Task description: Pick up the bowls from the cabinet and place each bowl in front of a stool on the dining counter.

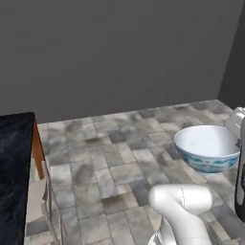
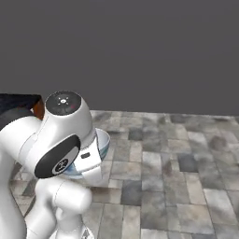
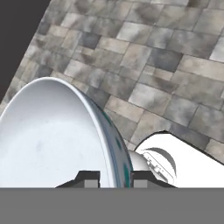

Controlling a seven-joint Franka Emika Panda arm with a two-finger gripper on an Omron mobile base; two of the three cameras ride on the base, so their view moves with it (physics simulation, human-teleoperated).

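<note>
A white bowl (image 1: 208, 146) with a blue-green pattern outside hangs above the tiled floor, held by its rim. My gripper (image 3: 113, 177) is shut on that rim, one finger inside the bowl (image 3: 52, 140) and one outside. In the right base view my arm hides most of the bowl (image 2: 103, 142). The dining counter (image 1: 14, 162), black marble on a reddish-brown leg, stands at the far left, well away from the bowl. A pale beige stool (image 1: 37, 201) sits low beside it. The cabinet is out of view.
Grey stone floor tiles (image 1: 119, 153) spread under the bowl and the arm. A plain dark grey wall (image 1: 119, 52) closes the back. A corner of the counter (image 2: 18, 100) shows at the left behind my arm.
</note>
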